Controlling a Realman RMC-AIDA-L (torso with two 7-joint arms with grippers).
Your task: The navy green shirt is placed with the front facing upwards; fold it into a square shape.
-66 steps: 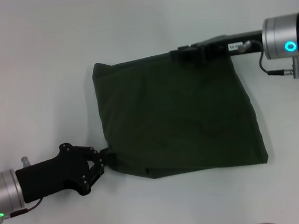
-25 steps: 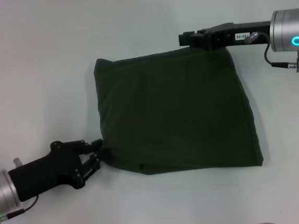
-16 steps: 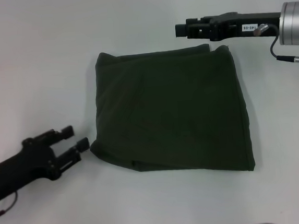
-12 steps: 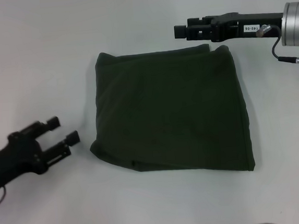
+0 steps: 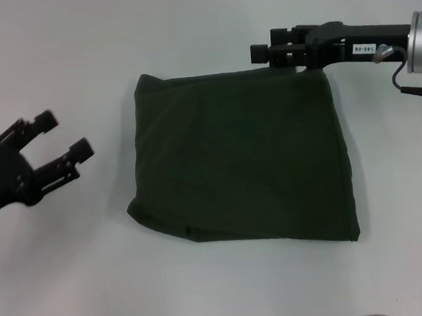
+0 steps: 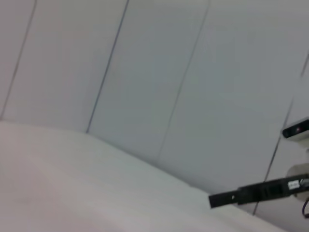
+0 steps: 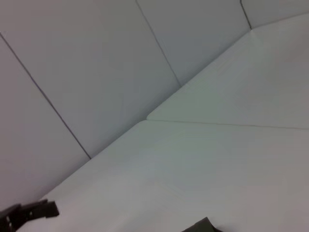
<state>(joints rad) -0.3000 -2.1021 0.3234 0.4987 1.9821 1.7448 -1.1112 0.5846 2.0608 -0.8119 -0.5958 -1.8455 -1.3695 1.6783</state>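
Olive navy green shirt (image 5: 245, 162) folded | left tool (image 5: 56, 140) wide, apart | right tool (image 5: 261, 52) at far corner, grip unclear

The black left gripper (image 5: 55, 139) sits at the left edge of the head view, its fingers spread wide and angled toward the upper right. The black right gripper (image 5: 262, 52), on a silver-wristed arm, reaches leftward across the upper right.

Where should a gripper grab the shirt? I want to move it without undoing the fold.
Probably the near-left corner of the shirt, from the robot's left. There the stacked layers bulge into a thick lip off the table, so one pinch likely catches all. The left gripper hangs open just beside it; the right gripper is at the far edge.
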